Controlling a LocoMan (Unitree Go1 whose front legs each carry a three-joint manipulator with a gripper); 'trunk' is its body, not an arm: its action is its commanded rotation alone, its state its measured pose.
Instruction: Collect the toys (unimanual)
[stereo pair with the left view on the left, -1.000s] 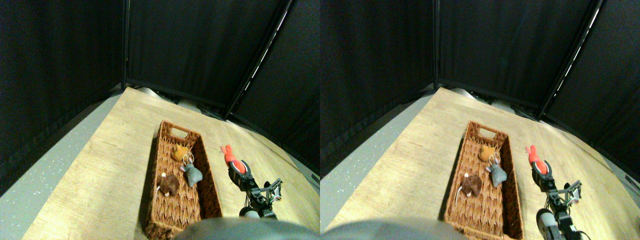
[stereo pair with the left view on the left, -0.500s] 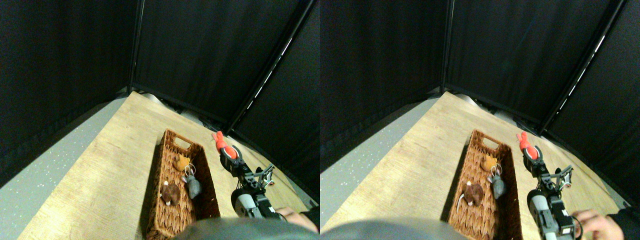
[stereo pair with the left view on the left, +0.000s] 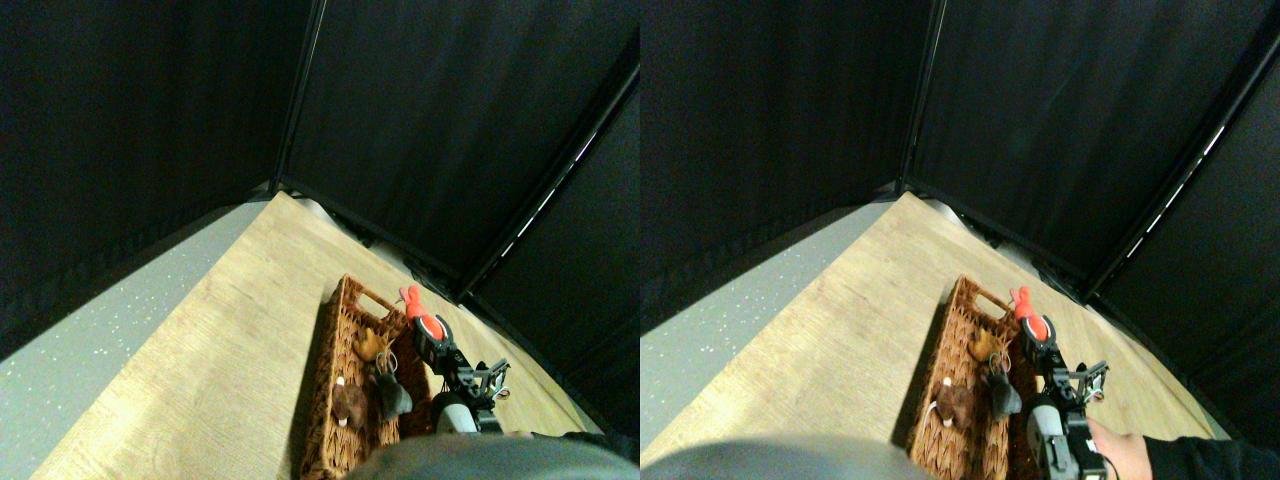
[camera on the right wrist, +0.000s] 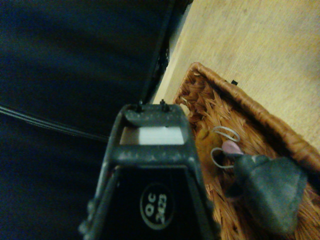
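One at a time: carrying the red toy (stereo pair with the left view on the left: 415, 308) in the right gripper (stereo pair with the left view on the left: 428, 328), jaws closed around its lower body, ears poking out beyond the tips. Holding it up at the far end of the basket (stereo pair with the left view on the left: 330, 400), about over the right-hand rim, though whether just inside or just outside the wall is hard to judge from the stereo pair. Sharing the scene with three toys lying in the basket: the orange toy (stereo pair with the left view on the left: 368, 345) furthest in, the brown toy (stereo pair with the left view on the left: 350, 402) and the grey toy (stereo pair with the left view on the left: 393, 397) nearer, side by side.

Doing this step well probably means:
- shifting inward until clearly past the rim, aiming for the bare weave at the far end by the handle slot;
- lowering before releasing, so that nothing bounces off the woven wall onto the wooden tabletop (stereo pair with the left view on the left: 230, 340);
- staying above the orange toy's white string loops, seen close to the jaw in the wrist view, to avoid snagging them;
- minding the dark sleeve (stereo pair with the left view on the left: 590, 438) reaching in beside the manipulator's base.
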